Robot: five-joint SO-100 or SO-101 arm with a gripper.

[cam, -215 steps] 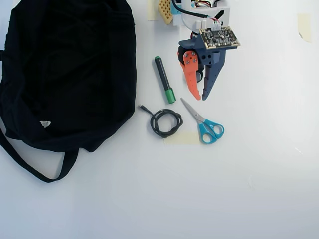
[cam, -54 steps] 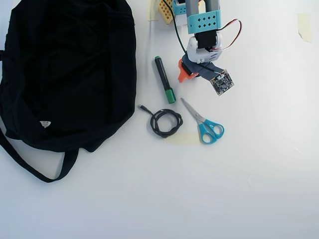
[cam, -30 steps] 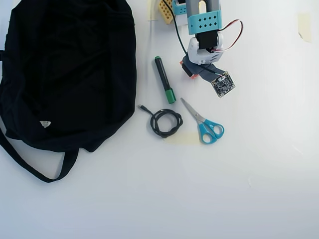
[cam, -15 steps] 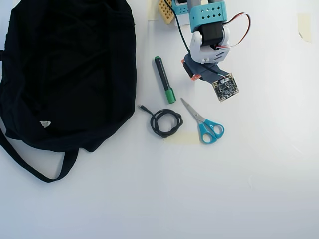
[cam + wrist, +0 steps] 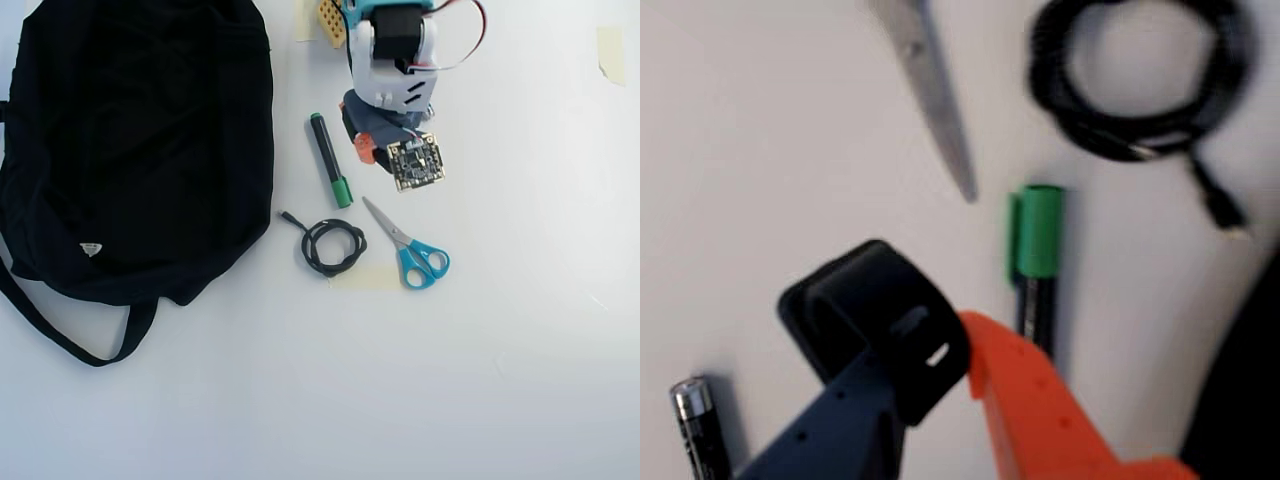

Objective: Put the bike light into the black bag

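Your one bike light point(image 5: 872, 325) is up off the table, pinched between the blue and orange fingers of the gripper point(image 5: 950, 365), which are closed down to its width. One black bag point(image 5: 135, 150) fills the table's top left corner in the overhead view, well apart from the gripper. You also have one green-capped marker point(image 5: 329, 160), one coiled cable point(image 5: 332, 246) and one pair of scissors point(image 5: 410, 245) mid-table. The wrist view adds one battery point(image 5: 700, 425) on the table.
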